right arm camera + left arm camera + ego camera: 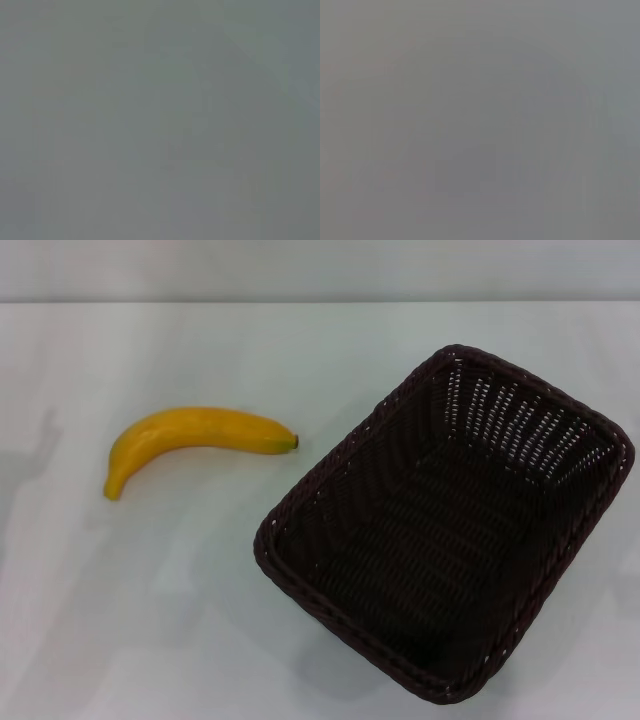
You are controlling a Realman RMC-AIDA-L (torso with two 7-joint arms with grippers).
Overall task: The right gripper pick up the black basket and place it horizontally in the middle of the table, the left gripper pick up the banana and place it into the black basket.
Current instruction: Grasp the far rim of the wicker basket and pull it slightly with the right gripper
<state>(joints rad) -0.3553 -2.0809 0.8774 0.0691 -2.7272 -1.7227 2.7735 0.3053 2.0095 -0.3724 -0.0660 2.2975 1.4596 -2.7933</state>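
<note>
A black basket (330,475) of dark woven wicker sits on the white table (180,610), right of centre in the head view, turned at an angle with one corner toward the front. It holds nothing. A yellow banana (190,435) lies on the table to the basket's left, its dark tip pointing toward the basket. Neither gripper shows in the head view. Both wrist views show only a flat grey field with no object in them.
The table's far edge meets a pale wall along the top of the head view. Bare tabletop stretches in front of the banana and behind both objects.
</note>
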